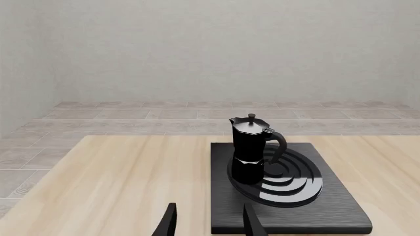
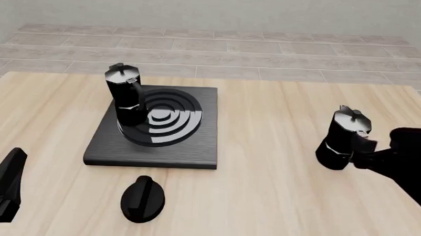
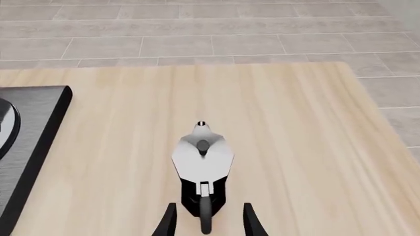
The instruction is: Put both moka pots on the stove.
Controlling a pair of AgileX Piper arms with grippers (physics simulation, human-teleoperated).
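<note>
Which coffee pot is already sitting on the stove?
The left moka pot: it stands upright on the stove, at the burner's left edge. The other moka pot is off on the bare wood, by the right gripper.

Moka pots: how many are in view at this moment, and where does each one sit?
2. One moka pot stands upright on the stove, at the burner's left edge. The other moka pot stands on the bare table to the right, with the right gripper at its handle.
</note>
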